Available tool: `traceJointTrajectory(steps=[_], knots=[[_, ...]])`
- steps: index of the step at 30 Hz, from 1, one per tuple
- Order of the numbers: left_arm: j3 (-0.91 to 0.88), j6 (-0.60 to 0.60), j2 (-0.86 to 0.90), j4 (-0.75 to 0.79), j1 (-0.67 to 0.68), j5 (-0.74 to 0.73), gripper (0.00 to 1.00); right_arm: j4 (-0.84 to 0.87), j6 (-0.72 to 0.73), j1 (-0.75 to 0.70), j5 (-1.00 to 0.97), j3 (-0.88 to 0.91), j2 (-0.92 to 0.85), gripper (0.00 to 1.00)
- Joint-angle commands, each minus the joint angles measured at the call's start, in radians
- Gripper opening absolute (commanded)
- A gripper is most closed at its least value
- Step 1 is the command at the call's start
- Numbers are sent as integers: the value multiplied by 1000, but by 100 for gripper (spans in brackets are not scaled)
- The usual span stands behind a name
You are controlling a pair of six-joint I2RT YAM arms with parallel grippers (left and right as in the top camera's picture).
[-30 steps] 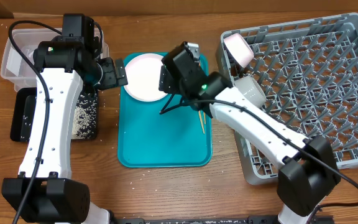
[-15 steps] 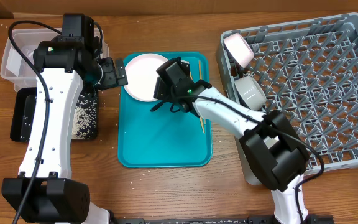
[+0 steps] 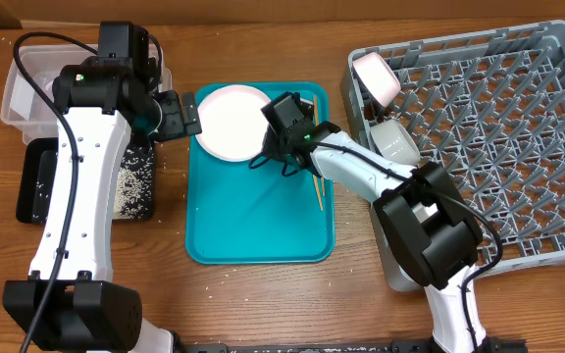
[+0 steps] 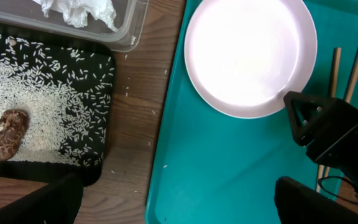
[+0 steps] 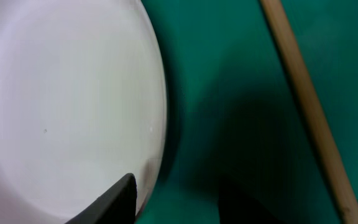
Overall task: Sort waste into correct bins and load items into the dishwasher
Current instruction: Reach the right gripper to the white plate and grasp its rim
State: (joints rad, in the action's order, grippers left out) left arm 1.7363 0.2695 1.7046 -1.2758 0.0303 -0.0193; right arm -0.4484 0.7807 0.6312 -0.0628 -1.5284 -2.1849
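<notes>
The white plate lies at the far end of the teal tray. My right gripper is low at the plate's near right edge. In the right wrist view it is open, one finger over the plate's rim and the other over the tray. My left gripper is open and empty, held above the tray's left edge. The black tray holds rice and a brown lump. The napkin lies in the clear tub. The red wrapper is out of view.
The grey dish rack stands at the right, with a white bowl and a white cup along its left side. Two wooden chopsticks lie on the tray's right side. Loose rice grains dot the table.
My right gripper has dropped lower and shifted along the plate's near right edge. The left arm has not moved.
</notes>
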Motion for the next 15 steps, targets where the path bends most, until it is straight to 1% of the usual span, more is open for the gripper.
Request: traceJointTrajectory(steps=[1, 5, 7, 8, 9, 11, 15], knots=[[18, -11, -5, 1, -2, -6, 100, -57, -22, 4, -25, 7, -5, 45], [18, -11, -5, 1, -2, -6, 100, -102, -22, 4, -24, 7, -5, 45], [18, -11, -5, 1, -2, -6, 100, -137, -22, 5, -6, 5, -5, 42], [18, -11, -5, 1, -2, -6, 100, -165, -22, 5, 14, 2, -5, 40], [18, -12, -5, 1, -2, -6, 100, -229, -22, 8, 69, -5, -5, 36], [18, -11, -5, 1, -2, -6, 100, -298, -21, 16, 128, -5, -4, 31], [18, -11, -5, 1, -2, -6, 100, -403, -23, 32, 150, -5, -5, 31]])
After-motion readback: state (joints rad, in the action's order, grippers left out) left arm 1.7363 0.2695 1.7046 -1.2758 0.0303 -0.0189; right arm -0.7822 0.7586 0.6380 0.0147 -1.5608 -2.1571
